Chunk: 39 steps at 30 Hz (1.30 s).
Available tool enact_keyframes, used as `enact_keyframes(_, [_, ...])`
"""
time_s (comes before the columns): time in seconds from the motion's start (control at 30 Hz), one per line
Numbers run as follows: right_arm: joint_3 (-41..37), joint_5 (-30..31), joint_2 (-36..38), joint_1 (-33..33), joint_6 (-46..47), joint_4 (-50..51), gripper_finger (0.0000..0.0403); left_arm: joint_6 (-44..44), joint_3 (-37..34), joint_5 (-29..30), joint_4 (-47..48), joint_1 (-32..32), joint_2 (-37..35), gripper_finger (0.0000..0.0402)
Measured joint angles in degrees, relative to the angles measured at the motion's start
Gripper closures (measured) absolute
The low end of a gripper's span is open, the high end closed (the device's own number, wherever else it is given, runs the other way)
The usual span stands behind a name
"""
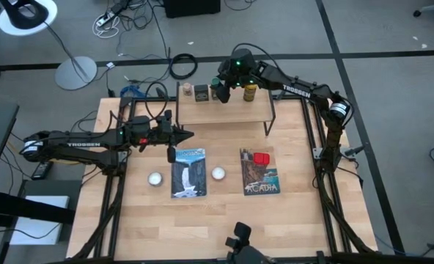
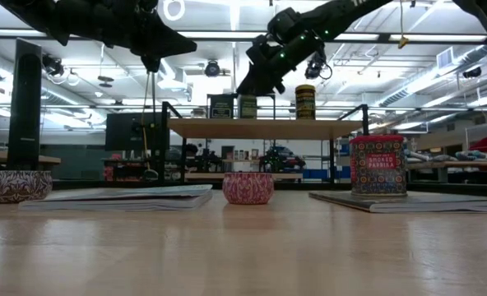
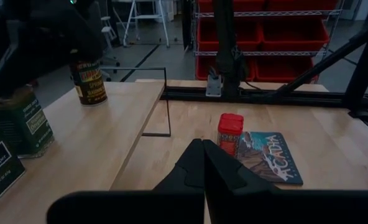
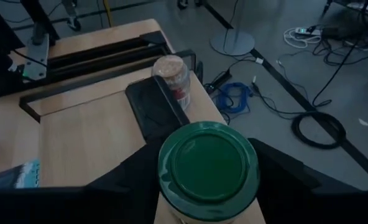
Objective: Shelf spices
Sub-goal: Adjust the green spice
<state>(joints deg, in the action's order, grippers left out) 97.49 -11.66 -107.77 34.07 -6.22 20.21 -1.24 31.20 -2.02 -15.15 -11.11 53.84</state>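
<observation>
The shelf (image 1: 224,114) stands at the table's far side. On its board stand a tiny brown jar (image 1: 186,89), a dark square tin (image 1: 201,92), the green jar (image 4: 207,168) and a yellow-capped jar (image 1: 250,92). My right gripper (image 1: 221,89) reaches the green jar from above the shelf. A red boxy tin (image 1: 261,158) stands with its base on the right-hand book. My left gripper (image 1: 186,135) hangs shut and empty in the air, in front of the shelf's left end. My right gripper has the green jar between its two fingers (image 4: 131,177), which lie against opposite sides of the jar just under its lid (image 4: 171,205). The fingers slant down at it from the far right. The jar stands upright on the shelf board (image 2: 260,128).
Two flat picture books (image 1: 188,172) (image 1: 259,174) lie mid-table. Two small round tins (image 1: 155,179) (image 1: 218,173) sit beside the left book. The dark tin (image 4: 156,112) and brown jar (image 4: 171,78) stand close beyond the green jar. Bare wood lies along the near edge.
</observation>
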Motion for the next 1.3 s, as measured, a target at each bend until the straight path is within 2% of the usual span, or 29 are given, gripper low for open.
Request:
enact_keyframes(0.37, [0.0,5.94,0.65,-1.73,0.26,1.43,0.0198,-0.01,0.0,0.0,0.12,0.0,0.0,0.0401])
enact_keyframes(0.8, [0.13,10.24,1.35,-1.8,8.52,4.87,0.0198,-0.01,0.0,-0.01,0.15,0.0,0.0,0.0401])
enact_keyframes(1.3, [0.0,14.14,6.53,-1.84,9.55,14.34,0.0198,-0.01,0.0,-0.02,0.36,0.0,0.02,0.0401])
